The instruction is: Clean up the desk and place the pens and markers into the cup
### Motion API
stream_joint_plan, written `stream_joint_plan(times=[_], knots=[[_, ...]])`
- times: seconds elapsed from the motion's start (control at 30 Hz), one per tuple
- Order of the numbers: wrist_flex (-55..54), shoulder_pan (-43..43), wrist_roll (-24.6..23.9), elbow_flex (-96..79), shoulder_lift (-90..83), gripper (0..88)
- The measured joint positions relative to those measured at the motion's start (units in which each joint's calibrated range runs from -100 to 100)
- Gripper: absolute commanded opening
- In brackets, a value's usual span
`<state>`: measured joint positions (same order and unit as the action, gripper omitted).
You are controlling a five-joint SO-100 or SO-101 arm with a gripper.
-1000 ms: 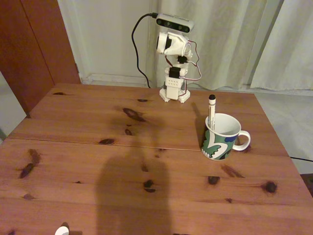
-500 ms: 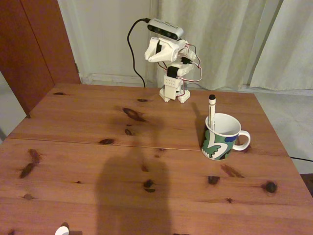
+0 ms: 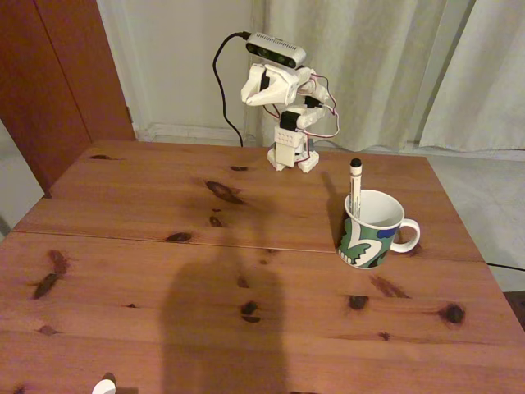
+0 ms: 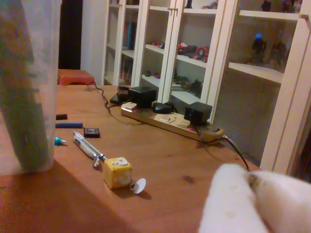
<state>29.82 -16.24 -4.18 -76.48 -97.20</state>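
Marker [image 3: 356,185] stands nearly upright inside the cup [image 3: 371,229], black cap up, its white barrel leaning against the far-left part of the rim as the fixed view shows it. The cup, white with a green and dark-blue pattern, sits on the right half of the bench [image 3: 148,246], on the seam, its handle turned to the right. Nothing else can be seen in the cup.

The arm [image 3: 291,123] is folded up on its base at the far edge of the bench, well apart from the cup, with a bar-shaped camera [image 3: 275,48] on top and a black cable [image 3: 225,90] looping down behind it. Its claw [image 3: 250,97] points left and slightly down, raised well clear of the wood; it is pressed together. A broad dark shadow lies across the near middle of the bench, and a small white object [image 3: 103,386] shows at the bottom edge.

In the wrist view a blurred white part of the arm [image 4: 257,204] fills the lower right corner. Ahead on a wooden surface [image 4: 165,160] lie a yellow cube [image 4: 117,172], a pen [image 4: 89,148], a power strip [image 4: 170,121] with black plugs, and white shelving [image 4: 209,53] stands behind it.
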Motion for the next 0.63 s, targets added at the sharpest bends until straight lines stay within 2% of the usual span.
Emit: stream_joint_plan(times=[0.63], knots=[[0.0,0.0,0.0,-0.85,-0.08,0.9]])
